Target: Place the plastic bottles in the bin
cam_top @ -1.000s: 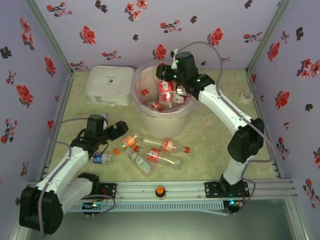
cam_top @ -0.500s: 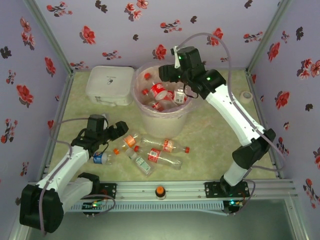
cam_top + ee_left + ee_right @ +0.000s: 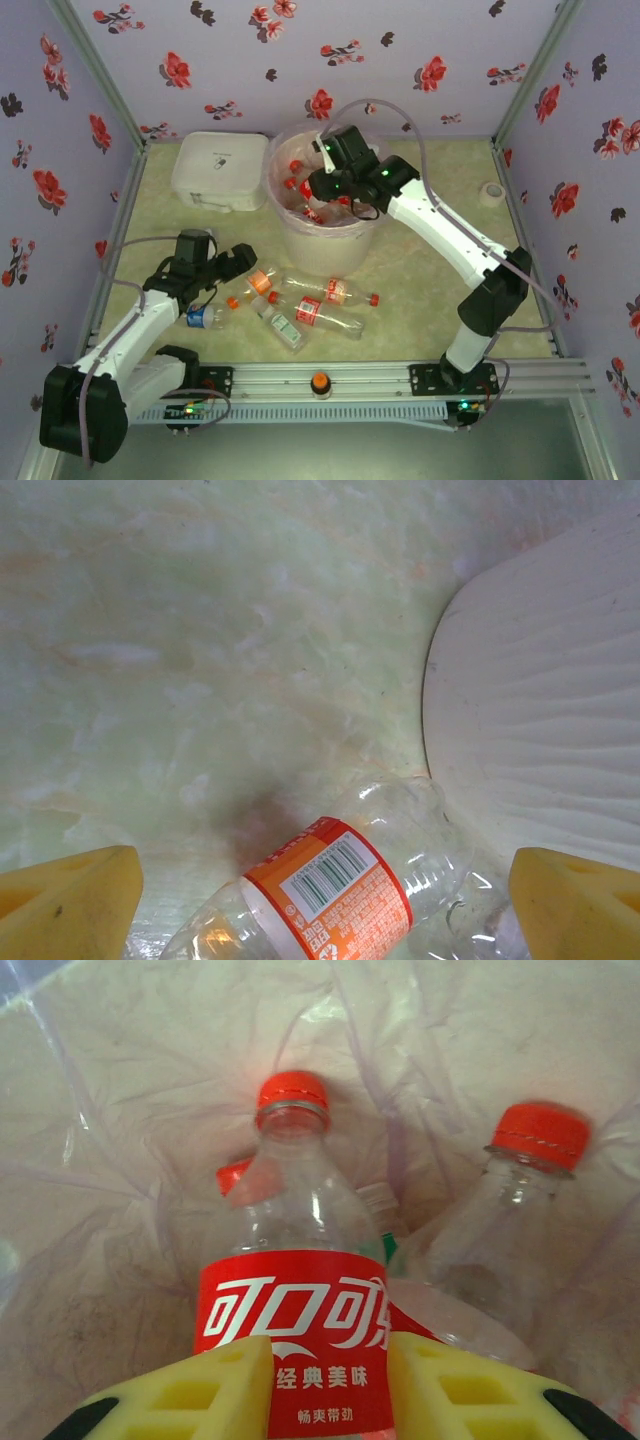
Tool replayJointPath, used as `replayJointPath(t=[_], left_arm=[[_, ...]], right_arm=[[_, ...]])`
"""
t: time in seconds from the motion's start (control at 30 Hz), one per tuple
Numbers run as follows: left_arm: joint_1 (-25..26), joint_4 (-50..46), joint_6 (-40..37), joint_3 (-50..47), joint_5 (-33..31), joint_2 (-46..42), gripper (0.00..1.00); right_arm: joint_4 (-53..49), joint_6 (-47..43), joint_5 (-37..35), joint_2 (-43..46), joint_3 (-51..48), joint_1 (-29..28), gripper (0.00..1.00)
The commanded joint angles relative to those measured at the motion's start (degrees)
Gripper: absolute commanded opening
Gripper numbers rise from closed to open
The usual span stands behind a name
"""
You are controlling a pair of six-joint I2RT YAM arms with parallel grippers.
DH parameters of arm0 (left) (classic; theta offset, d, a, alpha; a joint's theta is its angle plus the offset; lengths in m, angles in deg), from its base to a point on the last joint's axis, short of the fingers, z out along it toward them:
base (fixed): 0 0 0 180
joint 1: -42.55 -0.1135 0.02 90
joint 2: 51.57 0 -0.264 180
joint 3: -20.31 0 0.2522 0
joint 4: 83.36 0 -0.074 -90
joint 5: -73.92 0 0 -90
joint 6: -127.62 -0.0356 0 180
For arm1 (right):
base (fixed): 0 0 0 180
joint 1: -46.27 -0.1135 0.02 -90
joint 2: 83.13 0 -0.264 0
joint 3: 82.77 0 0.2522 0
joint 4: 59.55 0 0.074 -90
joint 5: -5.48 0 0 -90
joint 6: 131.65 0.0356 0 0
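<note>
Right wrist view, red-labelled bottle (image 3: pixel 292 1300) between close-set fingers of right tool (image 3: pixel 325 1360), inside bin (image 3: pixel 120 1110), whether gripped cannot be told

Robot lab test cell, not a lived-in rm. Boxed in by 3 walls (image 3: pixel 300 60) papered w/ lilac floral print, w/ alu. frame posts (image 3: pixel 100 75) at the corners. Floored w/ pale green marble-look mat (image 3: pixel 420 250). Left arm (image 3: pixel 130 335) & right arm (image 3: pixel 450 235) bolted to an alu. rail (image 3: pixel 350 378) at near edge, w/ orange button (image 3: pixel 319 382) & loose cables (image 3: pixel 130 243). Laid out on mat: plastic bottles (image 3: pixel 330 292), bin (image 3: pixel 290 225), white lidded box (image 3: pixel 220 170), tape roll (image 3: pixel 491 193).
</note>
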Motion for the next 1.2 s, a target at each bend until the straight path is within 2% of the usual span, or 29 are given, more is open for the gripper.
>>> replayJointPath(t=[0.0, 0.13, 0.23, 0.47, 0.57, 0.63, 0.97, 1.17], left_arm=[[-0.37, -3.43, -3.04, 2.04, -0.54, 0.92, 0.95], [-0.36, -6.67, -5.43, 3.45, -1.27, 1.96, 0.95], [0.05, -9.73, -7.61, 5.07, -1.6, 2.67, 0.95], [3.05, -19.61, -13.17, 10.87, -5.04, 2.77, 0.96], [4.68, -22.81, -14.26, 12.76, -5.05, 2.94, 0.97], [6.25, -23.94, -14.47, 13.58, -5.05, 2.86, 0.96], [11.01, -20.1, -14.49, 14.14, -4.75, 5.94, 0.97], [13.47, -16.04, -14.4, 15.69, -3.67, 10.97, 0.97]], right_arm=[[-0.42, 1.64, 1.25, -1.54, -2.61, -0.13, 0.36], [1.92, 2.83, 1.59, -1.03, -3.27, -0.16, 0.36], [3.39, 2.91, 1.27, 0.05, -2.66, -0.17, 0.39], [3.39, 0.63, -2.55, 5.01, -0.84, 0.56, 0.78], [3.56, 0.52, -3.77, 9.11, -3.84, 1.65, 0.87], [4.0, 0.67, -4.24, 12.48, -6.86, 2.69, 0.91], [1.89, 0.37, -2.86, 35.64, -28.8, 7.52, 0.9], [-3.67, 10.19, -3.81, 48.59, -39.62, 11.54, 0.84]])
